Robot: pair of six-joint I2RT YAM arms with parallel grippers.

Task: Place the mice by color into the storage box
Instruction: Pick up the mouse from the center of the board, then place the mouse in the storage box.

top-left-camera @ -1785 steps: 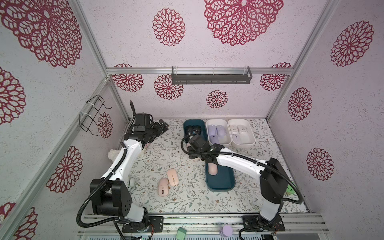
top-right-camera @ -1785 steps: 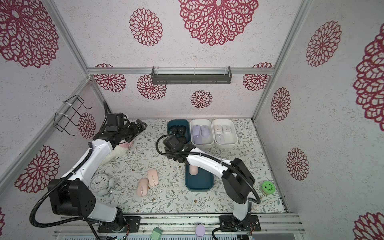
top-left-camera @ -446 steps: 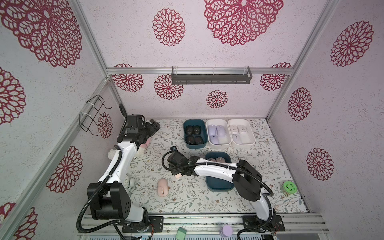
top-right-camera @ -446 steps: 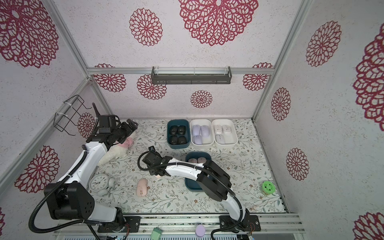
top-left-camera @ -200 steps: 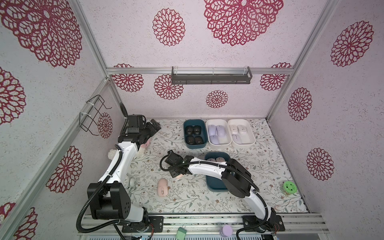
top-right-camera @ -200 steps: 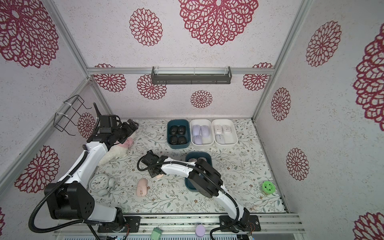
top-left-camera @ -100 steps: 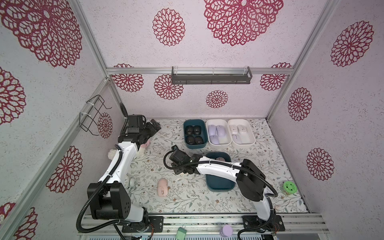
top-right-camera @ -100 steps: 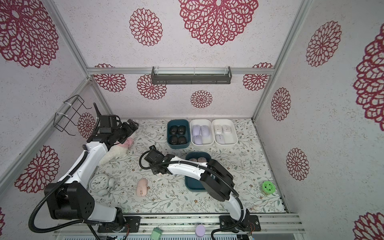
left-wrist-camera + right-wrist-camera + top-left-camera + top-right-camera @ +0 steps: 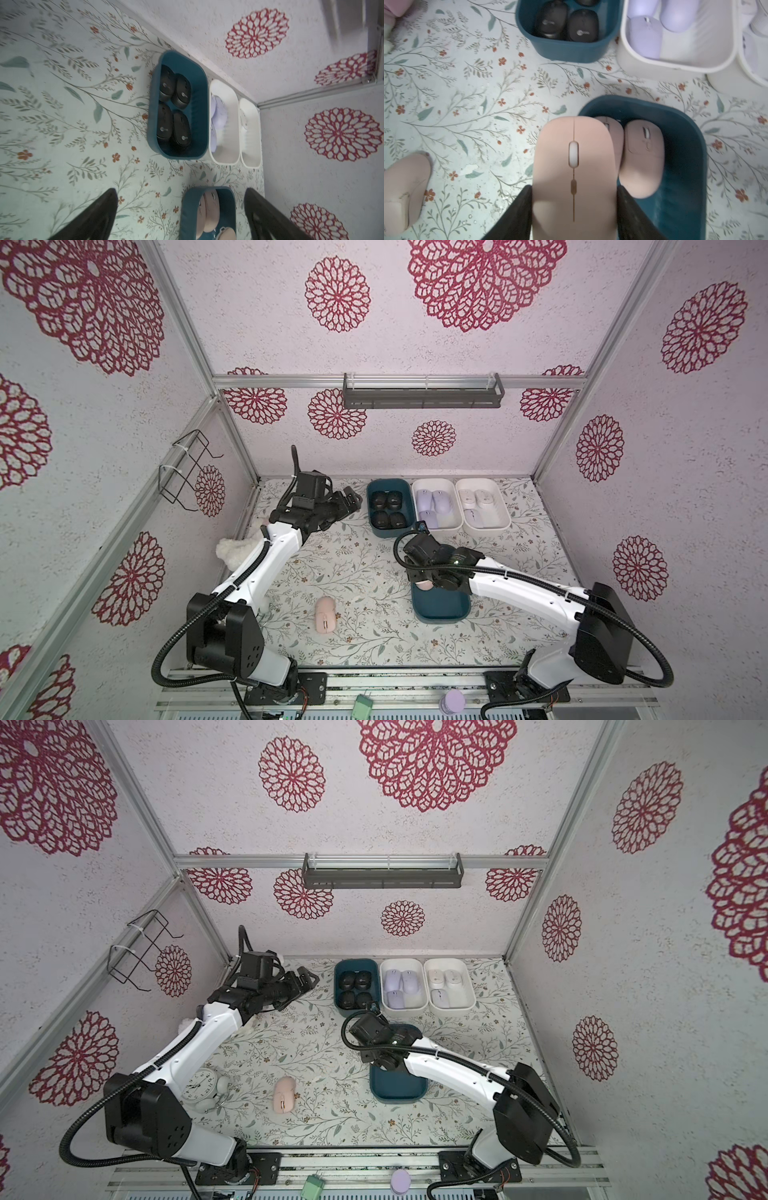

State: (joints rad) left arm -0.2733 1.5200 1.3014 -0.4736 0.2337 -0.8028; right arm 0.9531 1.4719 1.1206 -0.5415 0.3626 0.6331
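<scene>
My right gripper (image 9: pixel 574 192) is shut on a peach-pink mouse (image 9: pixel 574 166) and holds it above the left rim of the near teal storage box (image 9: pixel 685 128). Two peach-pink mice (image 9: pixel 641 158) lie inside that box. In both top views the right gripper (image 9: pixel 428 583) (image 9: pixel 384 1060) hangs over the box's far end. Another peach-pink mouse (image 9: pixel 325 614) (image 9: pixel 284 1094) lies on the mat in front. My left gripper (image 9: pixel 351 499) (image 9: pixel 180 190) stands open and empty at the back left, beside the teal box of black mice (image 9: pixel 395 501). Lavender mice (image 9: pixel 434 506) and white mice (image 9: pixel 482 502) fill two white boxes.
A fluffy white plush toy (image 9: pixel 232 549) lies by the left wall and an alarm clock (image 9: pixel 203 1085) stands under the left arm. A wire rack (image 9: pixel 187 472) hangs on the left wall, a dark shelf (image 9: pixel 422 391) on the back wall.
My right gripper has carried the peach-pink mouse rightwards from the middle of the mat to the near teal box. The left arm has moved a little rightwards.
</scene>
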